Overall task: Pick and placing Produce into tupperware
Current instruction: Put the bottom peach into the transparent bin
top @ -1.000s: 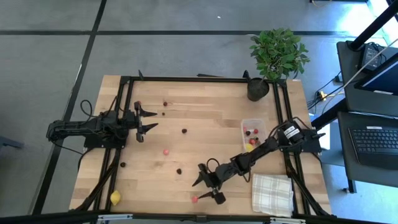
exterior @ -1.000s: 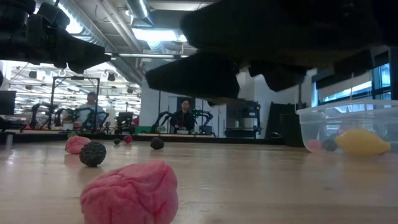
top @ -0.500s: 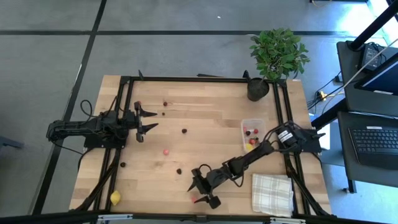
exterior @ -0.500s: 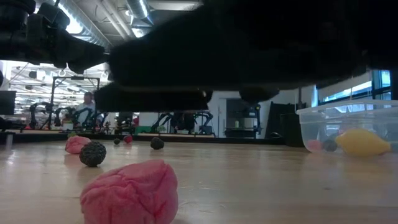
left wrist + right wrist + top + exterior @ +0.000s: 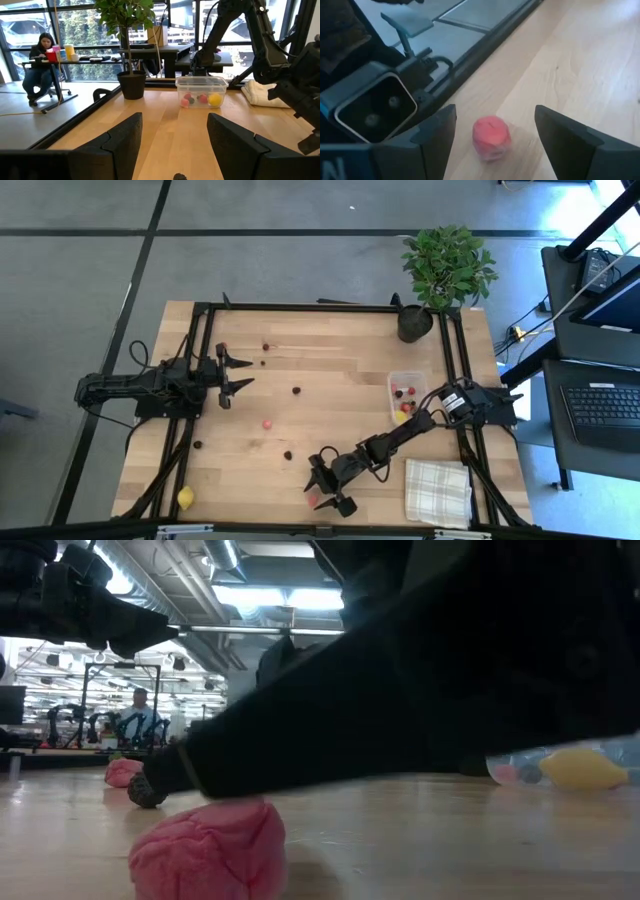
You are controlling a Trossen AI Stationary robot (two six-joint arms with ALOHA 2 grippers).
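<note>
The Produce is scattered over the wooden table. A pink-red piece [image 5: 491,137] lies near the table's near edge, also seen as the pink-red piece [image 5: 210,850]. My right gripper [image 5: 328,492] is open and low over the table, slanting down, one finger on each side of that piece without touching it. The clear tupperware [image 5: 405,395] stands at the right with red bits and a yellow piece [image 5: 583,768] inside. My left gripper [image 5: 235,372] waits open at the table's left, pointing level.
Loose pieces lie around: a red one [image 5: 267,423], dark ones [image 5: 287,454] [image 5: 296,390], a yellow one [image 5: 185,498] at the near left corner. A white checked cloth [image 5: 438,490] lies near right, a potted plant [image 5: 415,323] far right. A camera box [image 5: 375,110] sits at the near edge.
My right gripper has moved down and toward the table's near left, closing in on the pink-red piece until its open fingers stand on either side of it. The piece has not moved.
</note>
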